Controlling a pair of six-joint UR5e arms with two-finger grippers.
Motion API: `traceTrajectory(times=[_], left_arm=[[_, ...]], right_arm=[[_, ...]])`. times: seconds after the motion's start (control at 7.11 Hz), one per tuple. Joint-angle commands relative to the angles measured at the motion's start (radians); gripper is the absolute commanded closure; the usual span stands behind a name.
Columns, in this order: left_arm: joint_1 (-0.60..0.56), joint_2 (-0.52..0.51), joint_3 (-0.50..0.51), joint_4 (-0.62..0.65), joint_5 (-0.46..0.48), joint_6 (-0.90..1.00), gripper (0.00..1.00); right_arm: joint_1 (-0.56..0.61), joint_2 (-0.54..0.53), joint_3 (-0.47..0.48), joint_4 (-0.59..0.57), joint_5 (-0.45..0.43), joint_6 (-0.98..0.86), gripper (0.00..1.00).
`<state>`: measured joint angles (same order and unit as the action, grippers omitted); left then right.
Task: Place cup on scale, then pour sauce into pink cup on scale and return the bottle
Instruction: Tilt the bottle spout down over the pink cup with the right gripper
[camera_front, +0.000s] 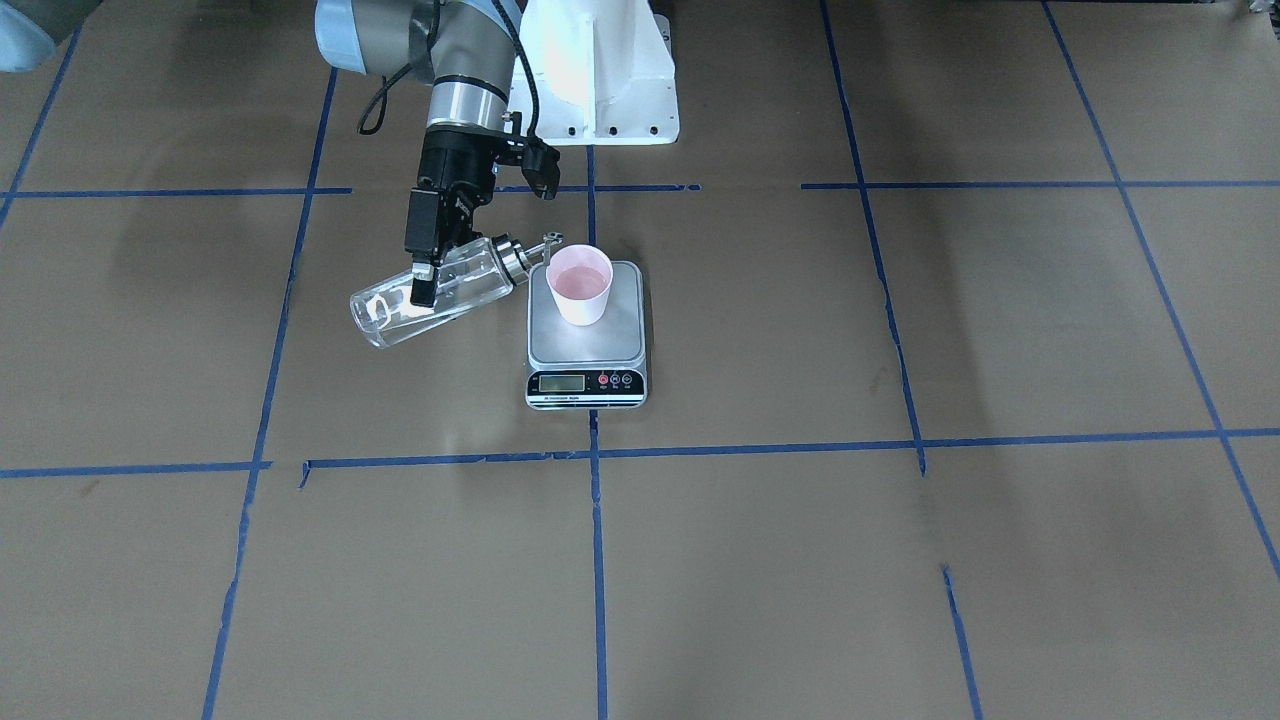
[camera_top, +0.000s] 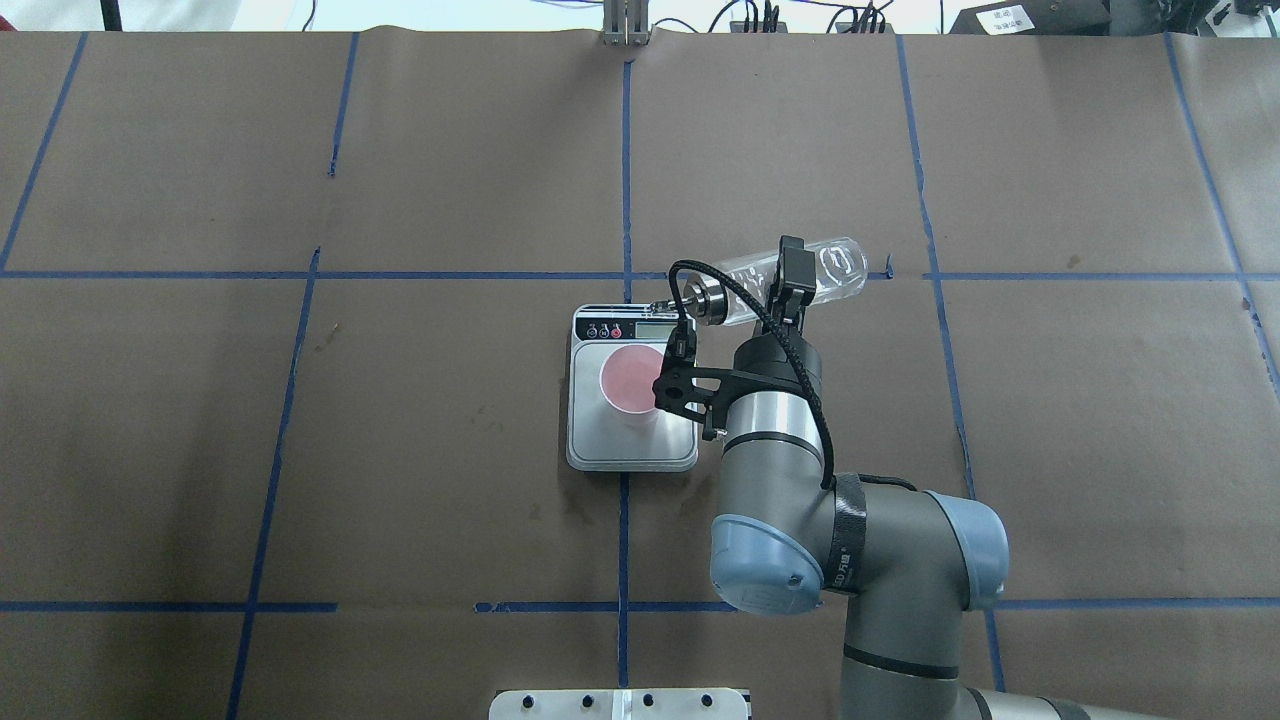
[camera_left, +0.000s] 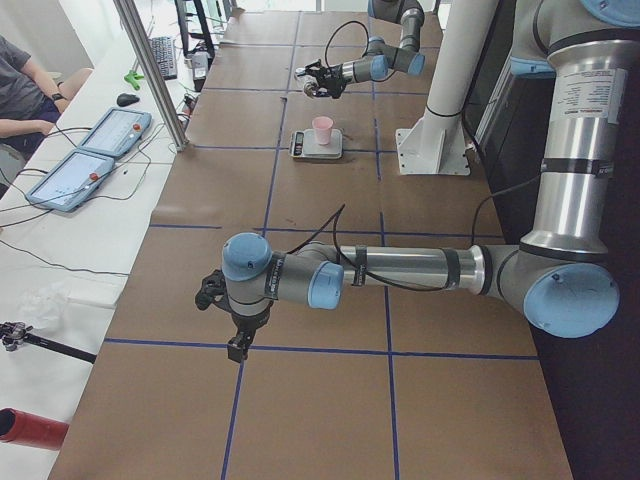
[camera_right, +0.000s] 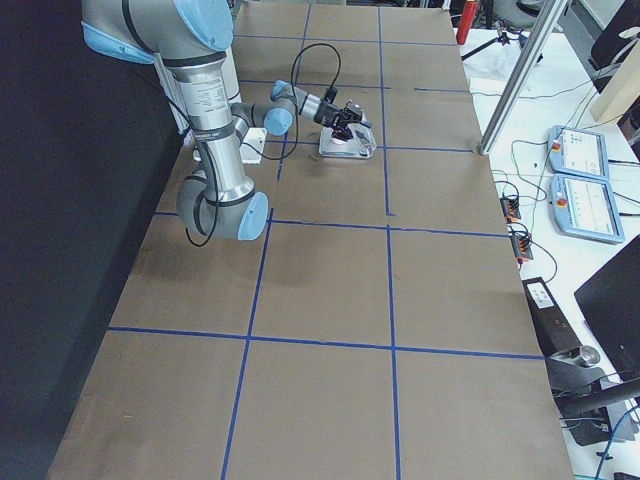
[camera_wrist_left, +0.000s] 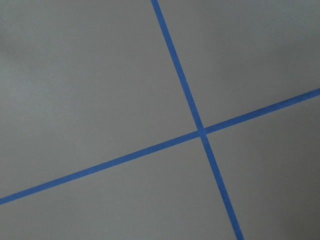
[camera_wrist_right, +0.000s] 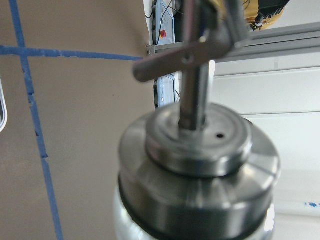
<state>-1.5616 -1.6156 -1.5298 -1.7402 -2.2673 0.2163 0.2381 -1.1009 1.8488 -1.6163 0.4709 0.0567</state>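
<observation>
The pink cup stands upright on the scale, towards its back edge. My right gripper is shut on the clear glass bottle around its middle. The bottle is tipped almost flat, and its silver cap and spout sit at the cup's rim. Overhead, the bottle lies just beyond the scale, with the cup partly behind my wrist. The right wrist view is filled by the blurred cap. The sauce does not show. My left gripper hangs over bare table; whether it is open I cannot tell.
Brown paper with blue tape lines covers the table. The robot's white base stands behind the scale. A person sits beside two tablets on a side bench past the table's edge.
</observation>
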Motion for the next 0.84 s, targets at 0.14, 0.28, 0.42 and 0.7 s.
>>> traceTrajectory(times=[0.14, 0.28, 0.42, 0.7], left_arm=[[0.002, -0.001, 0.005, -0.004, 0.000, 0.000, 0.00], [0.002, -0.001, 0.002, -0.002, 0.000, 0.000, 0.00], [0.002, -0.001, 0.000, -0.002, -0.001, 0.000, 0.00], [0.002, -0.004, -0.003, 0.004, -0.002, 0.000, 0.00]], right_arm=[[-0.020, -0.002, -0.035, -0.025, -0.116, -0.107, 1.00], [-0.022, -0.004, -0.049, -0.027, -0.133, -0.115, 1.00], [-0.025, -0.001, -0.074, -0.027, -0.165, -0.123, 1.00], [-0.036, -0.008, -0.086, -0.027, -0.198, -0.135, 1.00]])
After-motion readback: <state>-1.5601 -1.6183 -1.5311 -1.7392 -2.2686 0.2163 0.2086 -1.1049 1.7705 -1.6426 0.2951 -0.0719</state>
